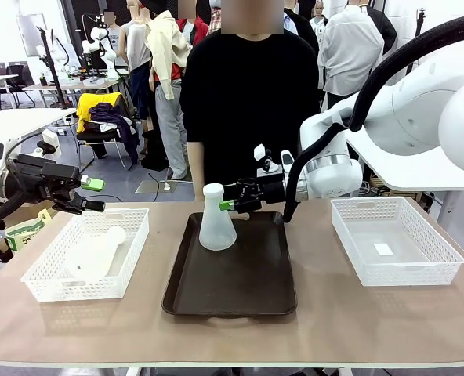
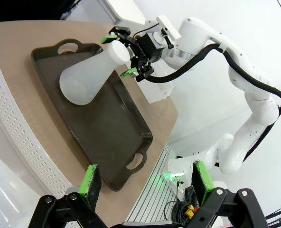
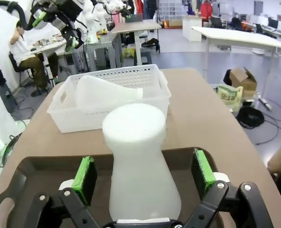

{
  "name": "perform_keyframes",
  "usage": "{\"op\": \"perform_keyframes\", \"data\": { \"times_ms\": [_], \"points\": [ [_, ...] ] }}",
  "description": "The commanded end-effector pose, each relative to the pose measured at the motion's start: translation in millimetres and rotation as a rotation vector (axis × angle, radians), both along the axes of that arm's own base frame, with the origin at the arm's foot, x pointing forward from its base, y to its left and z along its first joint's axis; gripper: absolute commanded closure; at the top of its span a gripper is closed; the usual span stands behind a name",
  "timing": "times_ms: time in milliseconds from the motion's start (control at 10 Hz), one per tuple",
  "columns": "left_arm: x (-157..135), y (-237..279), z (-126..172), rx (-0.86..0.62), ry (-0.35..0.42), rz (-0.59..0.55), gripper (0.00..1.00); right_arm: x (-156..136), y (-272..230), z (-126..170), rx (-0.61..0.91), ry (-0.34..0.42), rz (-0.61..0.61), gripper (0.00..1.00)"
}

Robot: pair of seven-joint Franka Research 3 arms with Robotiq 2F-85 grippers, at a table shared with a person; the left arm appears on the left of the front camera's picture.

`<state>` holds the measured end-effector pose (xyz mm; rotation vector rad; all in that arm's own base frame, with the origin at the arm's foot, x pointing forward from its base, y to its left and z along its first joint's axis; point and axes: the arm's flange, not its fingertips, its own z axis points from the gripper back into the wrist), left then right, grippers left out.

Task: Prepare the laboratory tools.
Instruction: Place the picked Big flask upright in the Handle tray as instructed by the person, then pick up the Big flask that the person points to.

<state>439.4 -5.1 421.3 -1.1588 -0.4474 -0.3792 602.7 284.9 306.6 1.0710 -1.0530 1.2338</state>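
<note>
Front view, and here we go: one flask (image 1: 217, 223) stands upright on the dark tray (image 1: 248, 294), toward its far left corner, with my right pincer (image 1: 230, 202) level with its neck. Right wrist view settles it: jaws spread wide, green pads (image 3: 85, 178) standing off the neck on both sides, a clear gap each way, nothing pinched.

Over on my left, the second flask (image 1: 95, 254) lies on its side in the white basket (image 1: 52, 278), neck toward the basket's far side. My left pincer (image 1: 95, 196) hovers above that basket's far left corner, spread too, holding nothing.

Now the handling, as I judge it. The flasks are frosted and translucent and look like thin plastic, so they're probably light and a bit slick, and the wall may give under a hard squeeze. With that wide flat base, the upright one should stand steady.

Best hold is the narrow neck just under the rim, pads square across it, moderate squeeze. For the lying one, the neck again, though it will want swinging upright. The sloping cone would likely slide out of the pads.
</note>
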Motion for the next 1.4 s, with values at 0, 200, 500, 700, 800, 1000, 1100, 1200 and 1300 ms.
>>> {"op": "perform_keyframes", "data": {
  "times_ms": [0, 200, 500, 700, 800, 1000, 1100, 1200, 1300],
  "points": [
    [0, 1, 2, -0.012, -0.007, -0.003, 0.0, 1, 2, -4, 0.006, -0.007, 0.009, 0.0],
    [0, 1, 2, -0.012, -0.007, -0.003, 0.0, 1, 2, -4, 0.006, -0.007, 0.009, 0.0],
    [0, 1, 2, -0.012, -0.007, -0.003, 0.0, 1, 2, -4, 0.006, -0.007, 0.009, 0.0],
    [0, 1, 2, -0.012, -0.007, -0.003, 0.0, 1, 2, -4, 0.006, -0.007, 0.009, 0.0],
    [0, 1, 2, -0.012, -0.007, -0.003, 0.0, 1, 2, -4, 0.006, -0.007, 0.009, 0.0],
    [0, 1, 2, -0.012, -0.007, -0.003, 0.0, 0, 0, -2, 0.0, 0.002, 0.002, 0.0],
    [0, 1, 2, -0.012, -0.007, -0.003, 0.0, 0, -5, 3, -0.084, 0.006, -0.001, 0.0],
    [0, 1, 2, -0.012, -0.007, -0.003, 0.0, -3, -19, 9, -0.148, 0.035, -0.025, 0.0],
    [0, 1, 2, -0.012, -0.007, -0.003, 0.0, -7, -40, 17, -0.2, 0.048, -0.067, 0.0]
  ]
}}
